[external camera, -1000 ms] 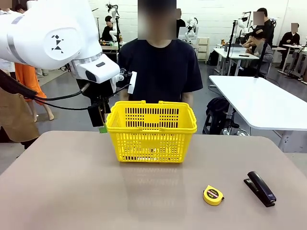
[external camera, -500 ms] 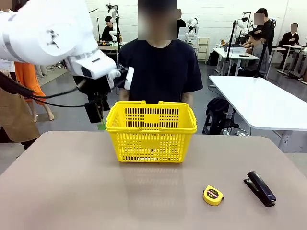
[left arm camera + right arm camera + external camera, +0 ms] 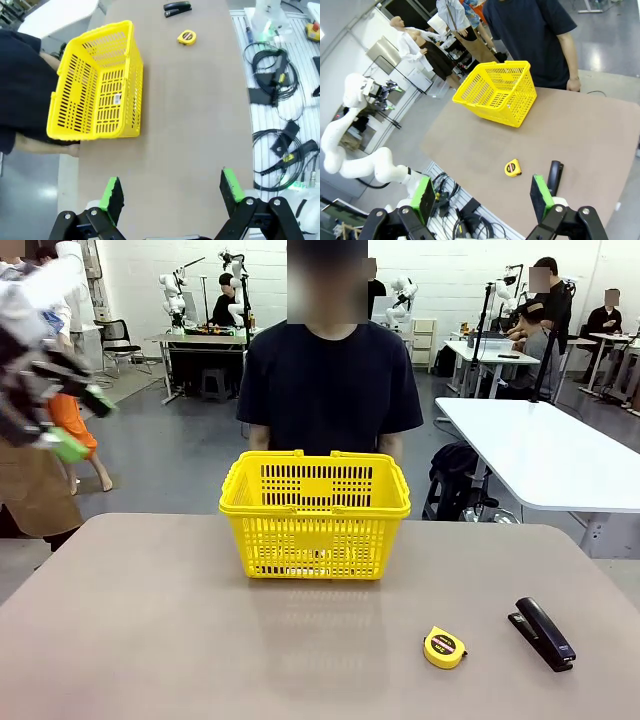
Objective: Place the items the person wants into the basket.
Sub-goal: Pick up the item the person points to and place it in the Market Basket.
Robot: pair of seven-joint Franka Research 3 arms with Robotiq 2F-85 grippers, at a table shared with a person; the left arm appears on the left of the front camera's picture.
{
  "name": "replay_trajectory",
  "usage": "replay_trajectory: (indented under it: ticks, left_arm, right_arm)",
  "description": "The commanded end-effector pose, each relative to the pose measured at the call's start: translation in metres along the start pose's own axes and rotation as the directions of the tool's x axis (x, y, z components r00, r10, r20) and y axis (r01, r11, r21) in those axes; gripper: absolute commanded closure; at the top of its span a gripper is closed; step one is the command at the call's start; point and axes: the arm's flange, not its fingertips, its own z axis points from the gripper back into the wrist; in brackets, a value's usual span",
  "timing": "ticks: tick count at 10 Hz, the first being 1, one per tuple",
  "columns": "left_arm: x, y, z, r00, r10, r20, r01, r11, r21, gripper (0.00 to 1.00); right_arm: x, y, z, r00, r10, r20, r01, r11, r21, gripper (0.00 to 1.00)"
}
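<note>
The yellow basket [image 3: 315, 515] stands at the table's far middle, right in front of the person [image 3: 330, 380] in a dark T-shirt. The items are in view. My left gripper [image 3: 82, 425] is a blur at the far left, off the table's edge, its green pads well apart. In its wrist view the left gripper [image 3: 171, 189] is open over bare tabletop, with the basket [image 3: 95, 85] far ahead. My right gripper [image 3: 481, 196] hangs open and holds nothing, high above the near right of the table, looking down on the basket [image 3: 495, 92].
A round yellow tape measure [image 3: 444, 647] and a black stapler [image 3: 541, 633] lie at the near right of the table [image 3: 150, 620]. Cables [image 3: 275, 75] lie on a rack past the table's near edge. Other tables and people are farther back.
My left arm has swung away from the basket's left rim to the far left, now blurred with motion. Its gripper stayed open. The basket, tape measure and stapler have not moved.
</note>
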Motion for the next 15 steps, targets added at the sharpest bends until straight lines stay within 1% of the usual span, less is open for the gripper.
replay_trajectory:
  ticks: [1,3,4,5,7,9,10,11,12,14,15]
  left_arm:
    - [-0.053,0.008,0.032,0.992,0.060,0.114,-0.054,0.997,-0.053,0.00]
    - [-0.098,0.010,0.075,0.962,0.075,0.261,-0.061,0.996,-0.063,0.00]
    - [-0.118,0.013,0.092,0.946,0.082,0.312,-0.068,0.996,-0.057,0.00]
    - [-0.136,0.019,0.105,0.930,0.085,0.357,-0.056,0.994,-0.092,0.00]
    - [-0.162,0.022,0.118,0.907,0.078,0.413,-0.036,0.993,-0.109,0.00]
    - [-0.166,0.027,0.136,0.926,0.057,0.374,-0.024,0.995,-0.092,0.00]
    - [-0.164,0.021,0.142,0.936,0.050,0.348,-0.025,0.997,-0.077,0.00]
    - [-0.163,0.016,0.145,0.944,0.053,0.325,-0.033,0.997,-0.067,0.00]
    - [-0.165,0.020,0.147,0.948,0.068,0.310,-0.052,0.997,-0.061,0.00]
    - [-0.170,0.016,0.144,0.945,0.081,0.318,-0.072,0.997,-0.042,0.00]
    - [-0.170,0.018,0.145,0.947,0.094,0.307,-0.087,0.995,-0.039,0.00]
  right_arm:
    - [0.002,0.000,-0.001,1.000,0.017,0.011,-0.018,1.000,0.019,0.00]
    - [0.002,0.000,-0.001,1.000,0.017,0.011,-0.018,1.000,0.019,0.00]
    - [0.002,0.000,-0.001,1.000,0.017,0.011,-0.018,1.000,0.019,0.00]
    - [0.002,0.000,-0.001,1.000,0.017,0.011,-0.018,1.000,0.019,0.00]
    - [0.002,0.000,-0.001,1.000,0.017,0.011,-0.018,1.000,0.019,0.00]
    - [0.002,0.000,-0.001,1.000,0.017,0.011,-0.018,1.000,0.019,0.00]
    - [0.002,0.000,-0.001,1.000,0.017,0.011,-0.018,1.000,0.019,0.00]
    - [0.002,0.000,-0.001,1.000,0.017,0.011,-0.018,1.000,0.019,0.00]
    - [0.002,0.000,-0.001,1.000,0.017,0.011,-0.018,1.000,0.019,0.00]
    - [0.002,0.000,-0.001,1.000,0.017,0.011,-0.018,1.000,0.019,0.00]
    - [0.002,0.000,-0.001,1.000,0.017,0.011,-0.018,1.000,0.019,0.00]
